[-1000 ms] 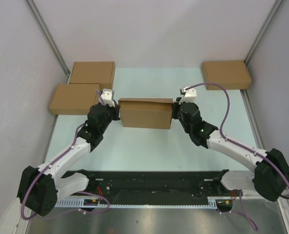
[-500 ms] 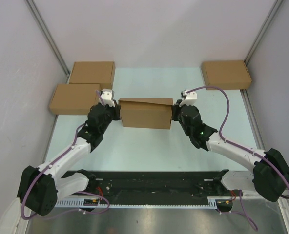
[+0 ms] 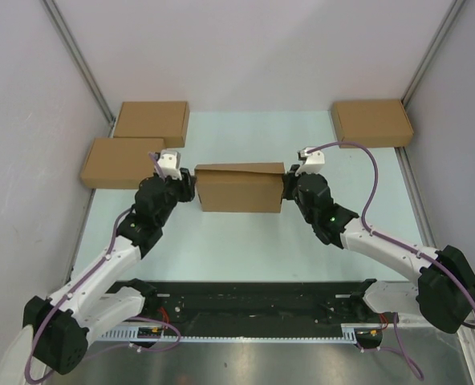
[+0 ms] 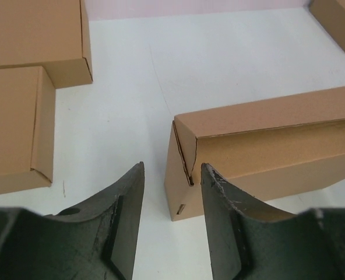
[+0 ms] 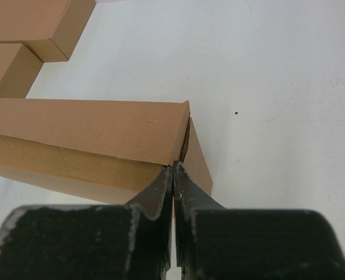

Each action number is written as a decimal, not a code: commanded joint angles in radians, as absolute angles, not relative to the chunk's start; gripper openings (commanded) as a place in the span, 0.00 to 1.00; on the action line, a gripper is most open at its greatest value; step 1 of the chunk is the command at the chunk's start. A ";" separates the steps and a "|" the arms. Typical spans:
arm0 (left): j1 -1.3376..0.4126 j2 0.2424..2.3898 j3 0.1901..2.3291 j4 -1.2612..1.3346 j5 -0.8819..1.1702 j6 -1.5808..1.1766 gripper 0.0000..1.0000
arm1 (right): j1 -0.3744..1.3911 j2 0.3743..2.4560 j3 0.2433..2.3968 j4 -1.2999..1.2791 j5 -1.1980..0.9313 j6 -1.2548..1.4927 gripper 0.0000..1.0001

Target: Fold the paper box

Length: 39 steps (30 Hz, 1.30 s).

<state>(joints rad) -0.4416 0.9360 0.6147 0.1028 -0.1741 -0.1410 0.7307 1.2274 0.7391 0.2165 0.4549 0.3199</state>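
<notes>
Since a moment ago the left fingers point(image 4: 129, 198) have let go and spread apart, backing slightly off the left end of the paper box point(image 3: 239, 191), which sits with its lid partly open in the middle of the table point(image 3: 245, 241). Right fingers point(image 5: 161, 189) are pressed together, tips at its right end. Folding isn't finished yet, with release underway

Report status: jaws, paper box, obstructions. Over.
Left gripper open, at left end of paper box. Right gripper shut, at its right end. Box lid still partly open, mid-table. Three other cardboard boxes behind, not obstructing.
</notes>
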 commanded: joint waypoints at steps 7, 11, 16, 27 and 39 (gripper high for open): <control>-0.446 0.914 0.620 0.156 -0.199 -0.107 0.31 | 0.724 1.273 0.701 -0.051 0.440 0.311 0.00; -0.446 0.936 0.620 0.167 -0.170 -0.120 0.32 | 0.723 1.272 0.707 -0.051 0.439 0.307 0.00; -0.446 0.936 0.620 0.179 -0.152 -0.130 0.46 | 0.723 1.278 0.710 -0.055 0.436 0.307 0.00; -0.446 0.983 0.624 0.210 -0.152 -0.129 0.35 | 0.723 1.287 0.719 -0.057 0.434 0.307 0.00; -0.446 1.035 0.643 0.262 -0.160 -0.129 0.25 | 0.724 1.292 0.721 -0.060 0.434 0.304 0.00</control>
<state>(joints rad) -0.4431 1.0294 0.6147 0.2092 -0.1543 -0.1310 0.7288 1.2343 0.7616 0.1837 0.4507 0.3168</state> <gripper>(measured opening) 0.246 0.009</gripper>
